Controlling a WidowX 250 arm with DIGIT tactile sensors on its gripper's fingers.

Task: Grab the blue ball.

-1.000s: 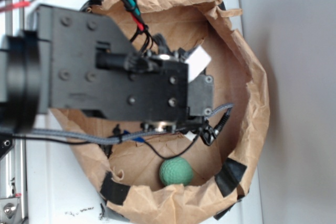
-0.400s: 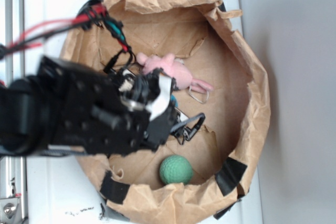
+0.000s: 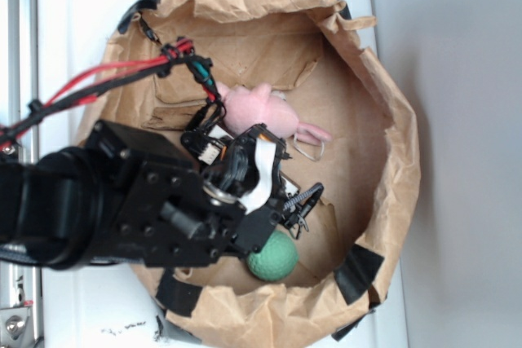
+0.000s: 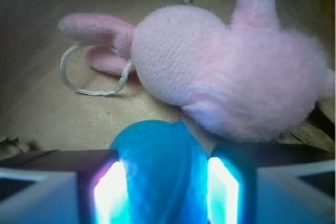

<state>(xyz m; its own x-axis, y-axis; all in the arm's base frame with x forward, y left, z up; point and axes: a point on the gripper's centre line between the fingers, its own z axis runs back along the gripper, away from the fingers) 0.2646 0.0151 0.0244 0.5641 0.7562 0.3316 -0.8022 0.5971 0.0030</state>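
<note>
Blue ball (image 4: 157,169): clamped between the gripper (image 4: 160,187) pads, just beside the pink toy (image 4: 231,72). Green ball (image 3: 272,257): apart, beyond the arm. Advised handling: hold squeeze firm, lift straight, clear of toy.

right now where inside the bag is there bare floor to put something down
Bare paper floor lies right of the pink plush toy, up to the bag wall. The back flap is bare too. It is crowded around the hand, blue ball and green ball.
</note>
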